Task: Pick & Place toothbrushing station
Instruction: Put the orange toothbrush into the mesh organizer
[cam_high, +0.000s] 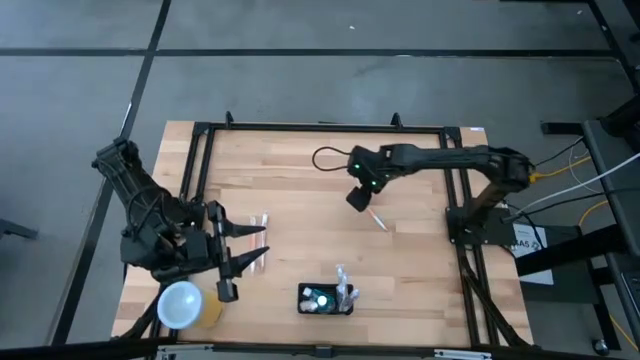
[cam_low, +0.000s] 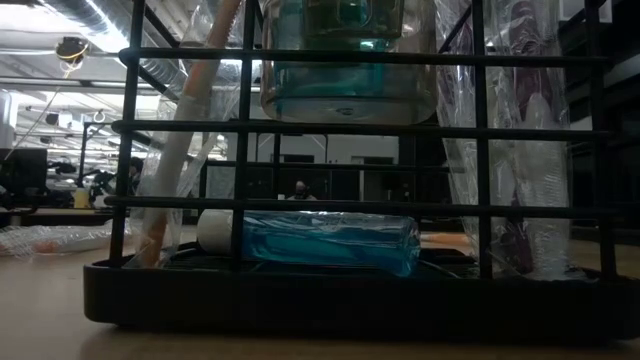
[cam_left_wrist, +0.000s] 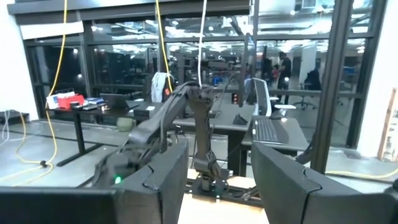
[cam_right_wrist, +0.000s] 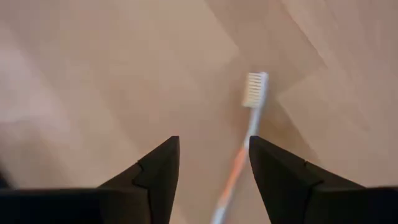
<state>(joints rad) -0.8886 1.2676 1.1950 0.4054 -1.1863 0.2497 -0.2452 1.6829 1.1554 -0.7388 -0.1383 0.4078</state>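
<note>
The toothbrushing station (cam_high: 326, 299), a small black holder box, sits at the near edge of the table (cam_high: 300, 190), roughly midway along it, already loaded with a blue-filled bottle (cam_low: 320, 240) lying flat and several wrapped items standing in its slots. The right gripper (cam_right_wrist: 213, 163) hangs just above a loose toothbrush (cam_right_wrist: 247, 124) lying flat on the bare wood right of the table's centre; its fingers stand apart with the handle running between them, not touching either. The left gripper (cam_high: 243, 248) waits at the left side, raised and level, fingers parted and holding nothing, with two wrapped items (cam_high: 258, 222) on the wood just beside it and a white-topped yellow cup (cam_high: 185, 304) near the front left corner. Judgement: the step in hand is the pick of the toothbrush, approach stage. The next move calls for a straight descent, closure on the thin handle, then carriage to the station.
</note>
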